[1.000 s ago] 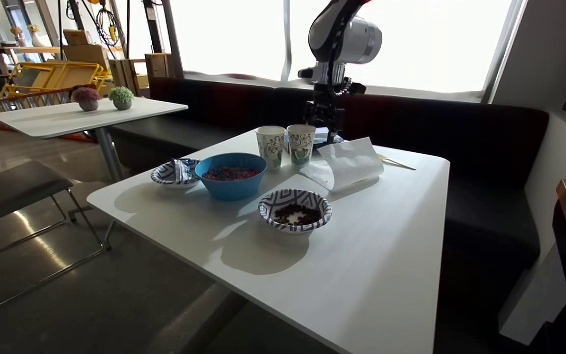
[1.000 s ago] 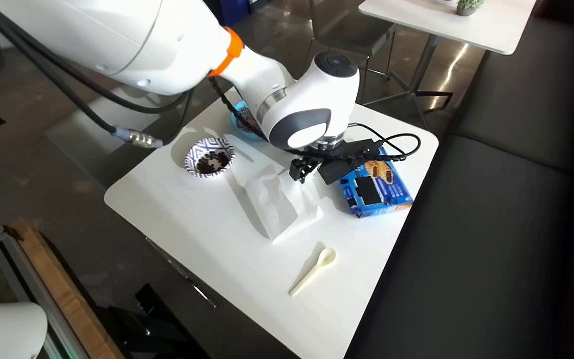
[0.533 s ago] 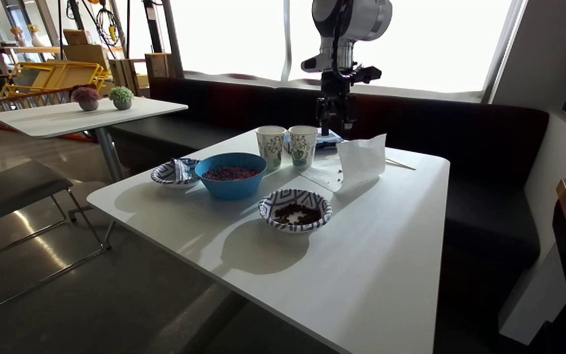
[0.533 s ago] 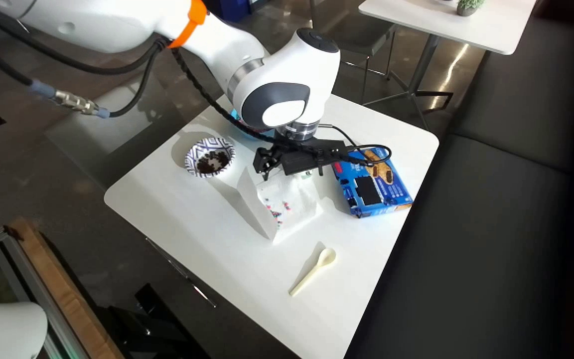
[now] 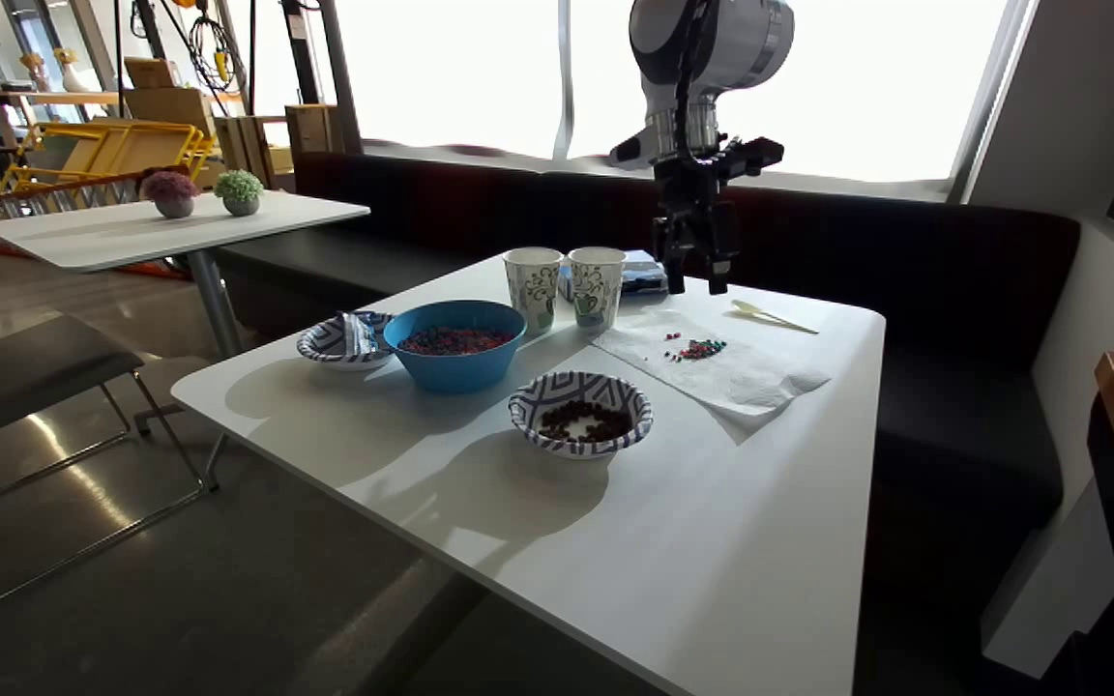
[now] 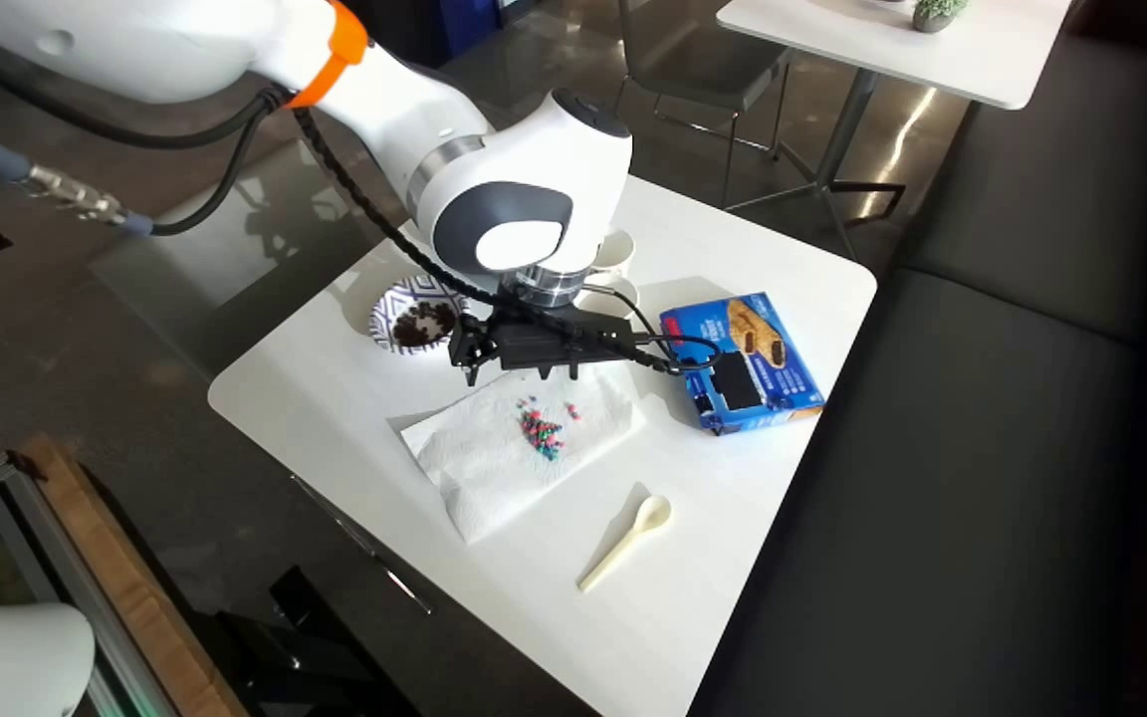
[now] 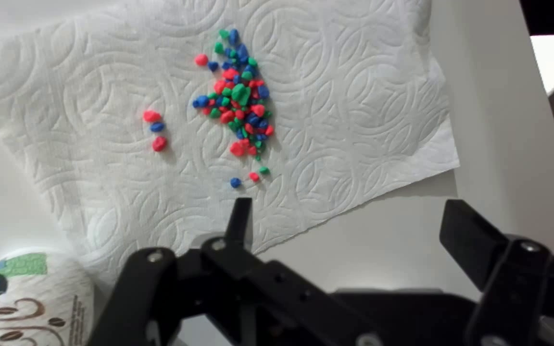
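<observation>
My gripper [image 7: 347, 211] is open and empty, its two fingers wide apart in the wrist view. It also shows in both exterior views [image 5: 697, 287] [image 6: 560, 372], above the edge of a white paper towel [image 6: 484, 448]. The towel lies spread on the white table, its near-right part slightly rumpled in an exterior view [image 5: 760, 382]. A small heap of red, green and blue pieces [image 7: 238, 96] lies on the towel, with a few strays beside it. The heap shows in both exterior views [image 5: 702, 348] [image 6: 539, 433]. The gripper touches nothing that I can see.
Two paper cups [image 5: 533, 290] [image 5: 596, 290] stand beside the towel. A blue bowl [image 5: 455, 372] of small pieces, a patterned bowl [image 5: 581, 387] with dark bits, and another patterned bowl [image 5: 320, 346] holding a packet are nearby. A blue box [image 6: 763, 349] and a pale spoon [image 6: 633, 538] lie farther off.
The towel was folded over, then stood partly upright; now it has fallen open and lies spread, baring the heap. My gripper has moved away from the blue box, across the towel.
</observation>
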`<state>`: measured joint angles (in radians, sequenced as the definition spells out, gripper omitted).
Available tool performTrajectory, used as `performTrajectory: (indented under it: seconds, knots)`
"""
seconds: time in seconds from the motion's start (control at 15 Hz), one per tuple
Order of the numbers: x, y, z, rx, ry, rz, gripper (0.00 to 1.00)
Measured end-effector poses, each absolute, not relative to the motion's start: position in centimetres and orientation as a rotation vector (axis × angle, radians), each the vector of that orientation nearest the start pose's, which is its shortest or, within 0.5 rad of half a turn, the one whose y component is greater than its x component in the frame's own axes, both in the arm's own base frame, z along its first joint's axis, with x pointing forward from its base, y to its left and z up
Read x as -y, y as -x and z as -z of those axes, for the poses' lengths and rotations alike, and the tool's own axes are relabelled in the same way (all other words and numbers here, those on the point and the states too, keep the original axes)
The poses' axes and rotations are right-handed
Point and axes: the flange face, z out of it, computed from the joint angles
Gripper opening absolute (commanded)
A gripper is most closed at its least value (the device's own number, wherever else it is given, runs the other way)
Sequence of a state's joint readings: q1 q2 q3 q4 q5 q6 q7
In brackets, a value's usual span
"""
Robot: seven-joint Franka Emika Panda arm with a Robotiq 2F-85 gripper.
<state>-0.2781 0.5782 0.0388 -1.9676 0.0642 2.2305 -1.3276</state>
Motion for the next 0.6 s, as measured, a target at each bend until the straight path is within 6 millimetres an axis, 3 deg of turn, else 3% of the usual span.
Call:
performTrajectory:
  seconds: [0.27,0.6]
  knots:
    - [12.9,-55.46,-15.25,1.451,2.461,-0.268,1.0]
    - [13.15,-56.28,-16.05,1.569,2.457,-0.213,1.0]
